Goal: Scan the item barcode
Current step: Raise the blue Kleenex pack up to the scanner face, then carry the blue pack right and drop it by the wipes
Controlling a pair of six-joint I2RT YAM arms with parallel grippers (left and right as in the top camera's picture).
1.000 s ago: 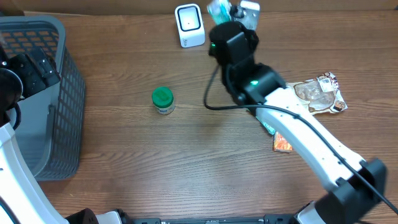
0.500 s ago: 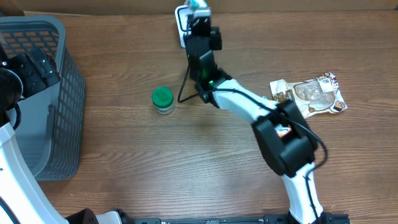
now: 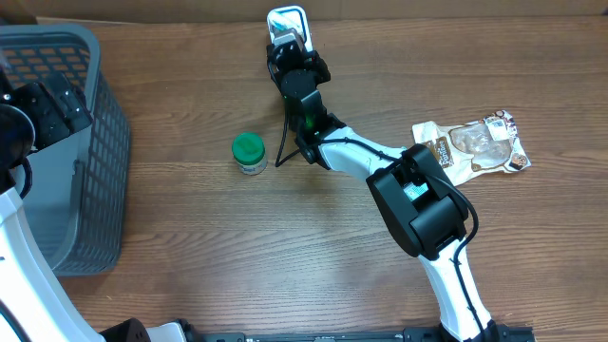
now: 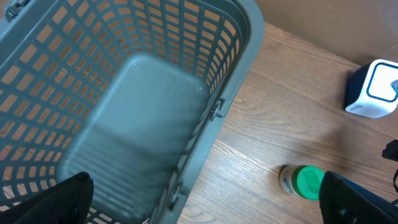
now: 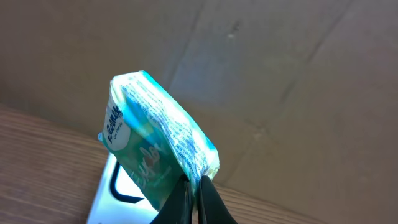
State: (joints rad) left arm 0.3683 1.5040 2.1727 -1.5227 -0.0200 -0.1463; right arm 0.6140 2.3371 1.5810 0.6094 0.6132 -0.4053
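While the right end effector (image 5: 196,194) clamps the teal packet (image 5: 155,146), the scanner (image 5: 112,193) sits just below it. Left end effector (image 4: 202,208), fingers apart, hangs over the grey basket (image 4: 239,43), its floor and walls showing.

Basket (image 3: 106,157) far L, jar (image 3: 248,150) mid, scanner (image 4: 372,93) behind it, snack bag (image 3: 475,144) R.

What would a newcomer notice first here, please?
The right gripper, pinching a teal packet over the white scanner at the far edge of the table. Next, the big grey basket at left and a green-lidded jar mid-table.
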